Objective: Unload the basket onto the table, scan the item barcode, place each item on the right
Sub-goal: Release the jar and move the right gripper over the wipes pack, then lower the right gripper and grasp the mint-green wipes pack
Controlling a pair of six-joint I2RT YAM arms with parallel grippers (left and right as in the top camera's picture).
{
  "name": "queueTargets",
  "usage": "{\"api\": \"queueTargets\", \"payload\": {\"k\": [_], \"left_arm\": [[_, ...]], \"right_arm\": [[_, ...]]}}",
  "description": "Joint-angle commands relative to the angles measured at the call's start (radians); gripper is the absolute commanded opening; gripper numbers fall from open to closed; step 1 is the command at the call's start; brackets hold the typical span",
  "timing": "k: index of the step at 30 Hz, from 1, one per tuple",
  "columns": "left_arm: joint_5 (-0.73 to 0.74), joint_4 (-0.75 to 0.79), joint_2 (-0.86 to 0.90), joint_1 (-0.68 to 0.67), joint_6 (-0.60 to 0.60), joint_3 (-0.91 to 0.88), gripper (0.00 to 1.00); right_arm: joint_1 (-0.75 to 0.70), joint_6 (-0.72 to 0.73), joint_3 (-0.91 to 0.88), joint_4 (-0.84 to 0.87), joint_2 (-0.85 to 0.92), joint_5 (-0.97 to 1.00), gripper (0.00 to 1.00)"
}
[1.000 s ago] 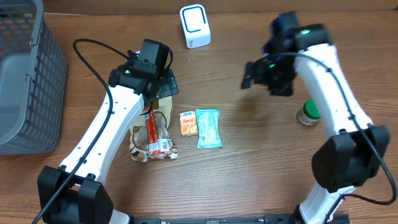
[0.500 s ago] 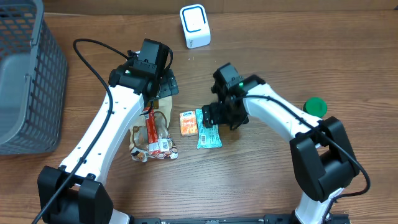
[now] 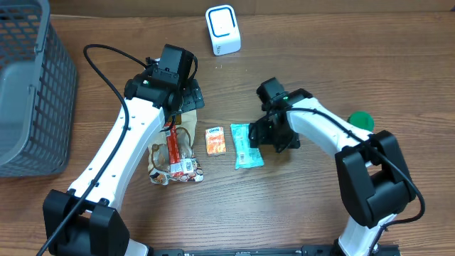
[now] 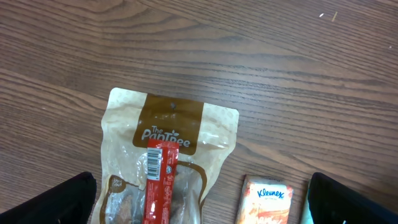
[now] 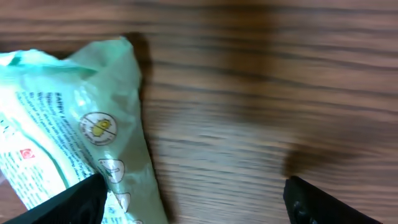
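Note:
A teal packet lies flat mid-table; in the right wrist view the teal packet fills the left side. My right gripper hovers open at its right edge. One finger is over the wrapper and the other is over bare wood, with nothing held between them. My left gripper stands open above a brown snack bag with a red barcoded stick lying on it. The white scanner stands at the back.
An orange Kleenex pack lies just left of the teal packet. A grey mesh basket occupies the far left. A green-lidded jar sits behind my right arm.
My right arm swung from the back right down to the teal packet. The packet slid right and turned slightly, away from the Kleenex pack. The left arm has not moved.

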Motion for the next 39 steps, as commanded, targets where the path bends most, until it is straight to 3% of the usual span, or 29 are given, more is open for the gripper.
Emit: {"api": "queueTargets", "payload": {"k": [1, 29, 32, 34, 39], "left_arm": [[-0.02, -0.002, -0.009, 0.001, -0.003, 0.012, 1.0], [-0.02, -0.002, -0.009, 0.001, -0.003, 0.012, 1.0], [-0.017, 0.091, -0.009, 0.001, -0.008, 0.012, 1.0], [0.071, 0.158, -0.009, -0.001, -0.007, 0.012, 1.0], [0.246, 0.159, -0.009, -0.001, -0.006, 0.012, 1.0]], "right_arm": [[-0.042, 0.015, 0.045, -0.022, -0.013, 0.052, 0.92], [-0.042, 0.034, 0.072, -0.092, -0.025, -0.139, 0.86], [-0.042, 0.034, 0.068, -0.09, -0.025, -0.138, 0.87], [-0.042, 0.033, 0.068, -0.075, -0.025, -0.138, 0.87], [-0.042, 0.034, 0.068, -0.053, -0.025, -0.139, 0.87]]}}
